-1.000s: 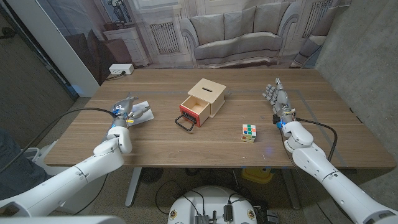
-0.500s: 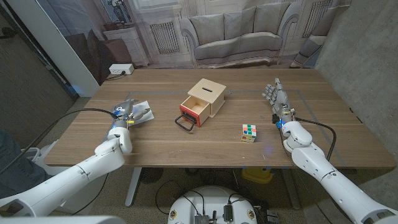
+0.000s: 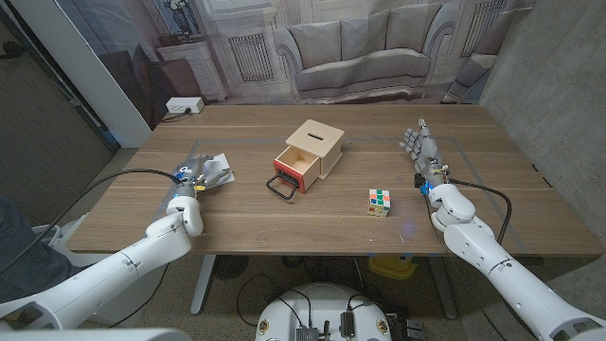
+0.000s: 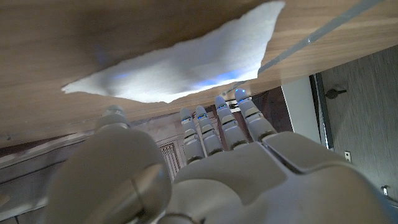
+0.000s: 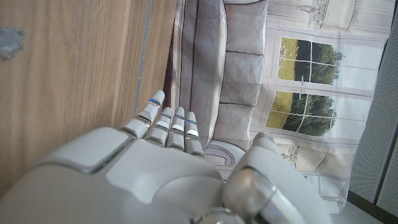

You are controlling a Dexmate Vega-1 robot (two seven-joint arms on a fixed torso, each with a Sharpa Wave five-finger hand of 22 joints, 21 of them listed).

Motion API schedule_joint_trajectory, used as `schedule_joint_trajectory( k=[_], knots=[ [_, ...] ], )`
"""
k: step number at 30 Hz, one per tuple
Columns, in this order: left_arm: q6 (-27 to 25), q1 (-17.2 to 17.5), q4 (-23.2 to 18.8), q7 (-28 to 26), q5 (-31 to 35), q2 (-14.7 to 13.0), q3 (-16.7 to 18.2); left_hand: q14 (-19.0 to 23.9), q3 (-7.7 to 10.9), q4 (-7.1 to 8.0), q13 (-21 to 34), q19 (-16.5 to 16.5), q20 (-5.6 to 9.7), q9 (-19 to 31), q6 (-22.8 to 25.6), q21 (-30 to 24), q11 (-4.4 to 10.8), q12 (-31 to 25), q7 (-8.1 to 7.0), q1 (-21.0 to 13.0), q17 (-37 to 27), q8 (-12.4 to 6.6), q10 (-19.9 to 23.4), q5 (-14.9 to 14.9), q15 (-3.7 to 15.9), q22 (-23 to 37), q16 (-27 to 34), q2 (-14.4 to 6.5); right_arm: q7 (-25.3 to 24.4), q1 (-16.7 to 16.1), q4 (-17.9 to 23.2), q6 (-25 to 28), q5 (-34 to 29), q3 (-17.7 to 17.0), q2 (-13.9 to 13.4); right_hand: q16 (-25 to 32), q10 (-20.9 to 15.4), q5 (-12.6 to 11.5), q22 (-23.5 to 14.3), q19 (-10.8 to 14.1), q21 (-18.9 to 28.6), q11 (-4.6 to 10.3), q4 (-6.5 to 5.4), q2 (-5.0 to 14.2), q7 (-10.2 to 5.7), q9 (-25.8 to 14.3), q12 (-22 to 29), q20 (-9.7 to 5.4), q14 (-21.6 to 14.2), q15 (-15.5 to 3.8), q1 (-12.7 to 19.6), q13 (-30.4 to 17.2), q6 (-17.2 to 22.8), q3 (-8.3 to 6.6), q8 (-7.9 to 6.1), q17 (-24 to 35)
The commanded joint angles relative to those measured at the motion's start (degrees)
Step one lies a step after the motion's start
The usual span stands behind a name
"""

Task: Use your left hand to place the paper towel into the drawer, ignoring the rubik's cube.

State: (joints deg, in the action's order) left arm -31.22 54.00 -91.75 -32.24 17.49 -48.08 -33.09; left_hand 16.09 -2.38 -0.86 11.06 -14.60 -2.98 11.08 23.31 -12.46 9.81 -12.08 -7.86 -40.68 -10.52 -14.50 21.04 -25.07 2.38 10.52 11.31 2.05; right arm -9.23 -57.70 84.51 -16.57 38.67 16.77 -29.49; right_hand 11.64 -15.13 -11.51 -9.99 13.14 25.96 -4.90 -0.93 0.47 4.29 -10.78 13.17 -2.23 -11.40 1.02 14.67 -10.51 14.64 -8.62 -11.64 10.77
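Observation:
A crumpled white paper towel (image 3: 217, 161) lies on the left part of the wooden table (image 3: 312, 223). My left hand (image 3: 192, 177) is just on its left side, with straight fingers (image 4: 231, 122) pointing at the paper towel (image 4: 180, 62) and nothing in its grasp. I cannot tell whether the fingertips touch it. At the table's middle stands a small wooden box (image 3: 318, 144) with its red-fronted drawer (image 3: 295, 168) pulled open toward me and a black handle (image 3: 280, 188). The rubik's cube (image 3: 379, 202) sits right of the drawer. My right hand (image 3: 420, 149) stands far right, its fingers (image 5: 168, 119) straight and empty.
A white power strip (image 3: 184, 105) lies at the table's far left corner. A black cable (image 3: 123, 175) runs along my left arm. A printed sofa backdrop (image 3: 369, 47) hangs behind the table. Bare wood lies between the paper towel and the drawer.
My left hand and forearm have come down a little toward the table, still beside the paper towel. The towel, drawer, cube and right hand have not moved.

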Motion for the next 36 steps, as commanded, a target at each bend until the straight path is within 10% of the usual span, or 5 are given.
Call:
schedule_joint_trajectory(
  k=[1, 17, 36],
  knots=[
    [3.3, 0.5, 2.8, -0.9, -3.5, 1.4, 1.5, 0.1, -0.45, -0.12, 0.2, -0.6, -0.24, 0.1, 0.4, -0.3, 0.06, 0.2, 0.07, -0.6, -0.2, 0.25, 0.2, -0.4, 5.98, 0.3, -0.1, -0.2, -0.9, -0.3, 1.1, 1.1, -0.3, 0.0, -0.4, -0.2, -0.4, 0.0, -0.2, 0.7, -0.2, 0.05, 0.09, 0.35, -0.14, -0.2, -0.1, -1.2, -0.4, 0.29, 0.1, -0.3, 0.6, 0.06, 0.13, 0.1],
    [1.9, -1.4, 4.2, -0.5, -2.3, 1.9, -0.9, 1.0, 0.03, -0.93, 0.2, -2.3, -0.13, 0.1, 1.6, -0.8, 0.43, 0.1, 0.24, -2.6, -0.2, 0.06, 1.0, -0.7, 6.16, 0.3, 0.1, -0.8, -1.3, -0.5, 1.6, 1.7, -0.3, 0.0, -0.5, -0.2, -0.5, 0.0, -0.2, 0.7, -0.6, 0.0, 0.15, 0.43, -0.15, -0.2, -0.1, -1.19, -0.4, 0.28, 0.1, -0.3, 0.6, 0.11, 0.17, 0.2],
    [1.5, -1.9, 3.0, -0.6, -1.3, 1.4, -1.4, 5.8, 3.68, -6.4, 0.3, -15.4, -0.52, 0.3, 3.0, -4.6, 1.12, 0.4, -0.08, -15.0, -0.7, 0.61, 2.9, 1.1, 7.04, 0.1, 1.0, -3.5, -1.3, -1.1, 1.4, 0.1, -0.2, -0.2, 0.1, -0.3, -0.5, 0.0, -0.2, 0.8, -1.0, -0.05, 0.2, 0.5, -0.18, -0.2, -0.2, -0.96, -0.4, 0.44, 0.1, -0.3, 0.6, 0.22, 0.19, 0.2]
  ],
)
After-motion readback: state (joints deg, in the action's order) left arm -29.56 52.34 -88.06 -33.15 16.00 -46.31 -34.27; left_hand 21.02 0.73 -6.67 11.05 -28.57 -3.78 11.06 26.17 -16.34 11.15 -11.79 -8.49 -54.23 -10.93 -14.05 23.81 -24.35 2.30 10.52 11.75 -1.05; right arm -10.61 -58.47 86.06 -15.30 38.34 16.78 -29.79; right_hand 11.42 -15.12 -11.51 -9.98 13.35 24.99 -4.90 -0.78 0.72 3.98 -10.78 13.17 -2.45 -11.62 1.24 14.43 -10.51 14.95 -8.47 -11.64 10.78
